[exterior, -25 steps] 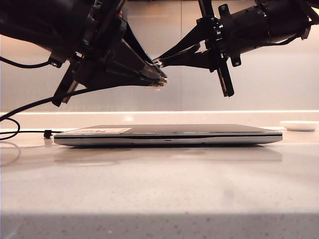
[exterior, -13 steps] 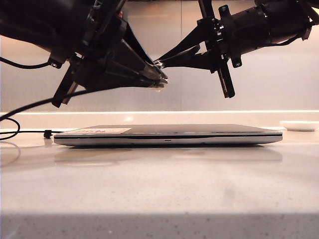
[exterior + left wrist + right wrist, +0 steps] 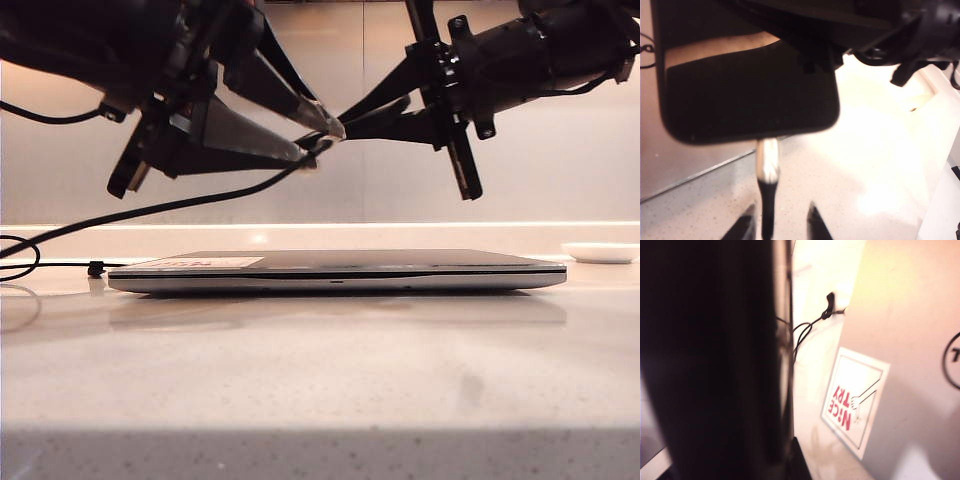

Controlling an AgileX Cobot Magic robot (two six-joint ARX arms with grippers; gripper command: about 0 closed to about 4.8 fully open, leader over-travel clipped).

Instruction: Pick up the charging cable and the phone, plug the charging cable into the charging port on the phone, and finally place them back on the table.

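The phone (image 3: pixel 750 95) is a black slab held in the air over the table (image 3: pixel 320 380). My right gripper (image 3: pixel 350 118) is shut on it, and it fills the right wrist view as a dark mass (image 3: pixel 710 360) beside the gripper (image 3: pixel 785 465). The charging cable's silvery plug (image 3: pixel 767 160) sits in the phone's edge. Its black cord (image 3: pixel 766 210) runs down between the spread fingers of my left gripper (image 3: pixel 779 227), nearer one finger. In the exterior view the left gripper (image 3: pixel 325 142) stands open at the phone's end, and the cable (image 3: pixel 180 205) droops to the left.
A closed silver-grey laptop (image 3: pixel 340 272) with a white sticker (image 3: pixel 855 402) lies on the table below both grippers. A small white dish (image 3: pixel 600 252) sits at the far right. The cable's clip (image 3: pixel 96 268) and slack loops rest at the left edge.
The left gripper's jaws have spread apart and let go of the cable, which now hangs from the phone's end. The right gripper has kept its hold and barely shifted.
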